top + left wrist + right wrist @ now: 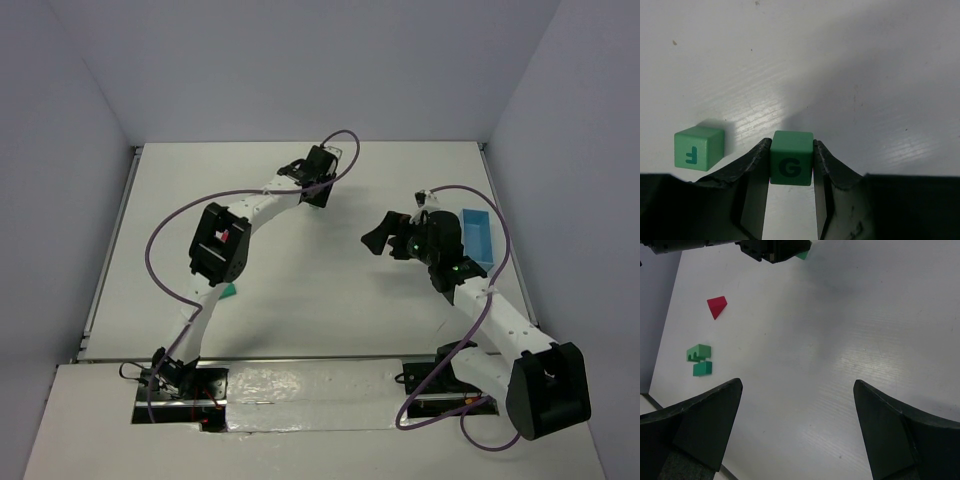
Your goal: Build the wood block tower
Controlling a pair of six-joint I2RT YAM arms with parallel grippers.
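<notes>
Gripping the G cube (791, 159) in my left tool (792, 146), clamped on both its sides, with the F cube (698, 148) just left of it on the bench (850, 65). My right tool (797, 385) gapes wide, empty; the wedge (717, 306) and two green blocks (699, 352) lie ahead-left of it

In the left wrist view the left fingers (752, 172) cover both side faces of the green G cube (791, 157) and run off the bottom edge. From above, the left arm (218, 250) hides all but a sliver of a green piece (230, 291), and the right arm (445, 250) overlaps the light blue tray (482, 235). In the right wrist view the right fingers (705, 425) are cut by the bottom edge, and the two green blocks (699, 352) are too small to tell whether they bear letters.
</notes>
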